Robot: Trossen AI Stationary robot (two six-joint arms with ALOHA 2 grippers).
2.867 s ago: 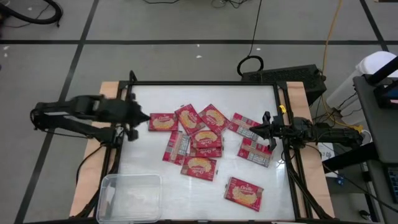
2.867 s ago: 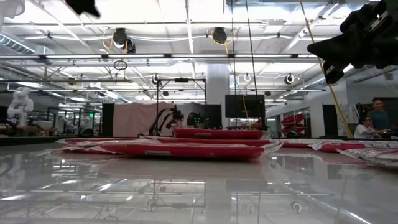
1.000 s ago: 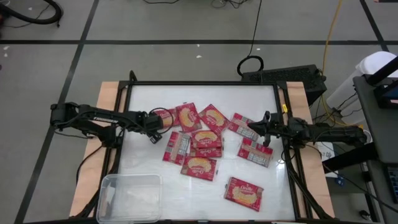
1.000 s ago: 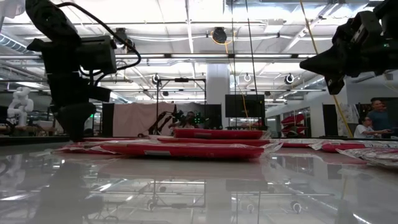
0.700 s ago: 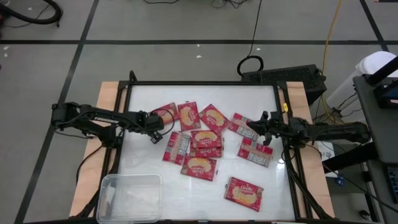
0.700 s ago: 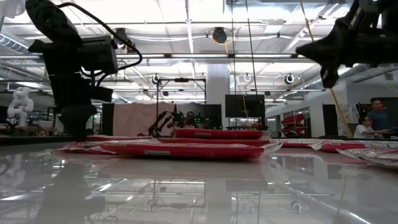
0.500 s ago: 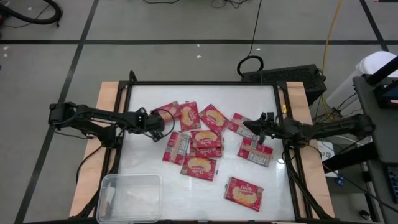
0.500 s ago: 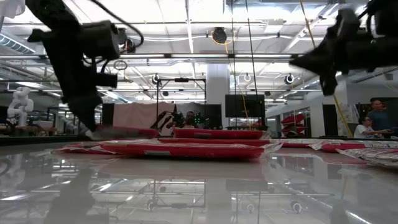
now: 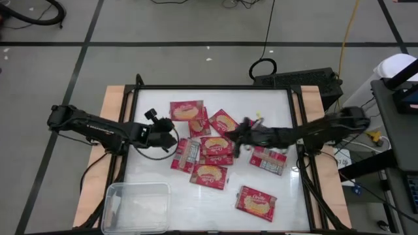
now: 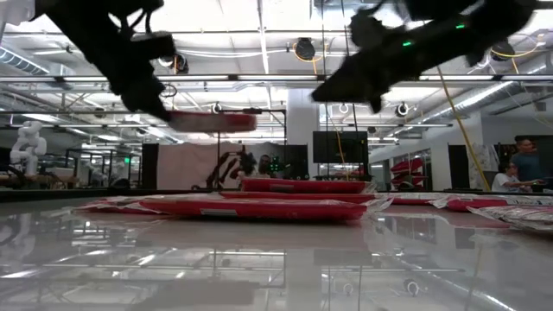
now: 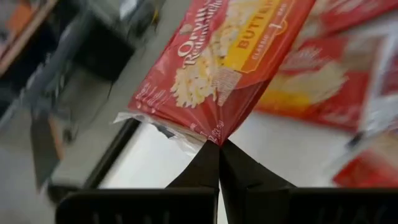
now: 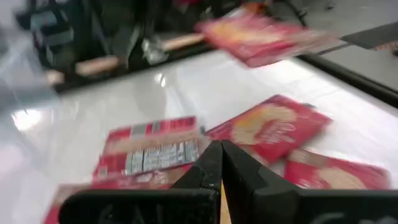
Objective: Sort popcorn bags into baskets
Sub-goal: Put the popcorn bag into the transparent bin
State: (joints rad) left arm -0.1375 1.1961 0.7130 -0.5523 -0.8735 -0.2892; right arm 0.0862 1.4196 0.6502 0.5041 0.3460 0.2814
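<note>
White tabletop (image 9: 215,202) from above: left gripper (image 9: 171,136), jaws pinched on one corner, holds a popcorn bag (image 9: 187,109) lengthwise left-right, upper centre. Low view: that bag (image 10: 213,121) hangs level above the pile. Right gripper (image 9: 234,138), jaws closed and empty, mid-frame; clear tub (image 9: 136,207) lower left.
</note>
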